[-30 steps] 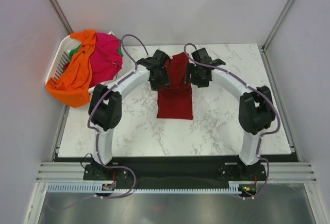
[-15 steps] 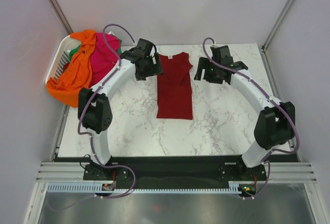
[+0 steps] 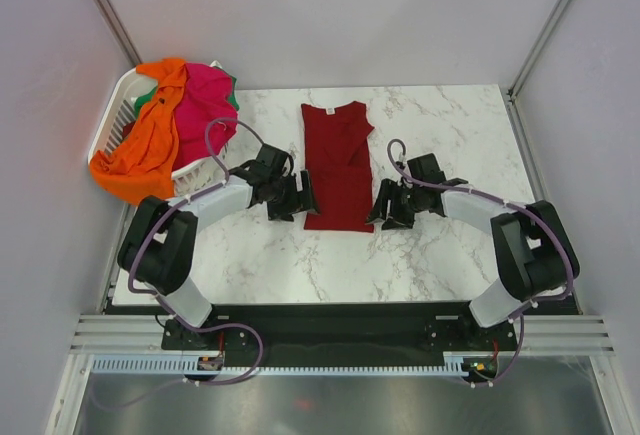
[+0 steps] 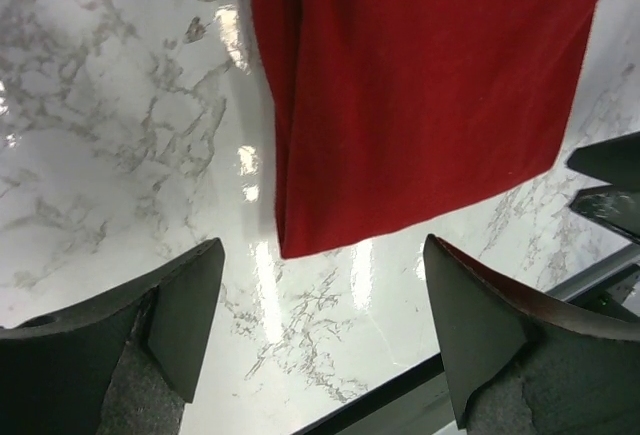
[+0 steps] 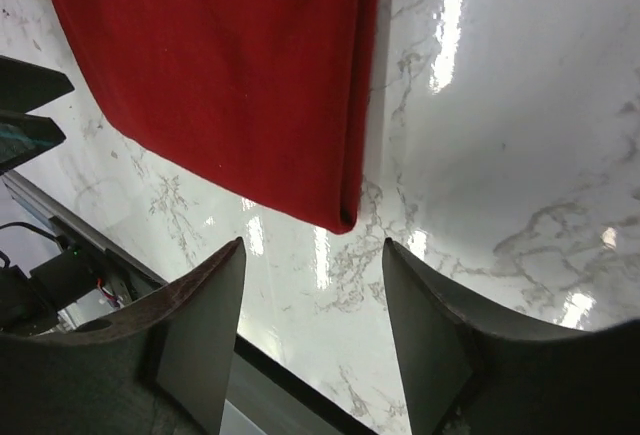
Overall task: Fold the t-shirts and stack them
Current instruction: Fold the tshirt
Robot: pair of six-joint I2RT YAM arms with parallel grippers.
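A dark red t-shirt (image 3: 337, 165), folded into a long narrow strip with its white neck label at the far end, lies flat on the marble table. My left gripper (image 3: 300, 198) is open and empty beside the strip's near left corner (image 4: 300, 240). My right gripper (image 3: 385, 207) is open and empty beside the near right corner (image 5: 345, 217). Neither touches the cloth. Orange (image 3: 145, 145), hot pink (image 3: 203, 105) and green (image 3: 150, 98) t-shirts are heaped in the basket.
A white slatted laundry basket (image 3: 112, 120) stands at the table's far left corner, with the orange shirt hanging over its rim. Grey walls close in the left, back and right. The table's near edge (image 3: 340, 303) lies well in front of both grippers.
Both grippers have let go of the red shirt, which now lies flat. They have moved from its far end, first outward and then back to its near corners.
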